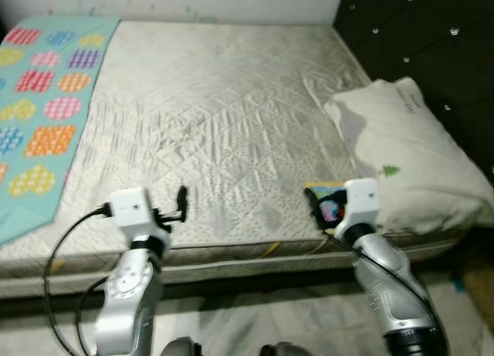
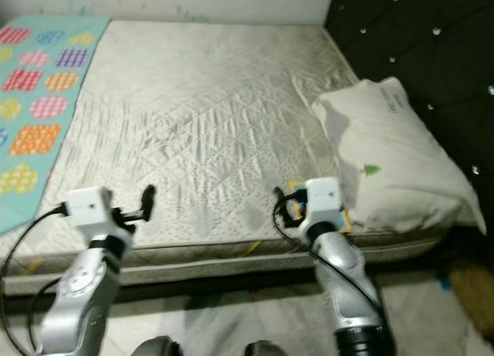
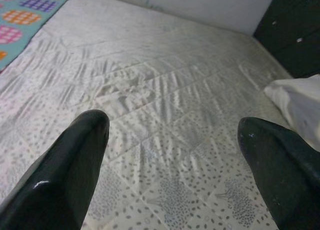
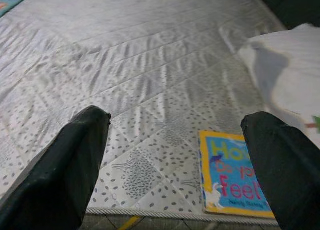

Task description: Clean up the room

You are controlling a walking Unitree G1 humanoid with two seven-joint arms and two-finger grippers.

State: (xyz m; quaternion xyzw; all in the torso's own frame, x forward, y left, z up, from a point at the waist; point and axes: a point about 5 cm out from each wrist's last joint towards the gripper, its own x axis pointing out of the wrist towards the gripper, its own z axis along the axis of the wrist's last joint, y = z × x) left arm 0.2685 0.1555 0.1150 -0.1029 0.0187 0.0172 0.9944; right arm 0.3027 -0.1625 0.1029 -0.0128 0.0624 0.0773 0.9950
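A bright children's book (image 4: 235, 177) with a yellow border lies flat at the front edge of the bed, next to the white pillow (image 1: 409, 151). My right gripper (image 4: 176, 117) hovers just in front of the edge, open, with the book under its pillow-side finger. From the head, the right gripper (image 1: 320, 209) partly hides the book (image 1: 315, 188). My left gripper (image 3: 172, 125) is open and holds nothing. It hangs over the front edge of the grey quilted mattress (image 1: 216, 116), left of the middle.
A turquoise blanket (image 1: 42, 101) with coloured hearts covers the bed's left side. A dark tufted headboard (image 1: 432, 39) rises on the right behind the pillow. Pale marbled floor (image 1: 255, 325) runs along the front of the bed.
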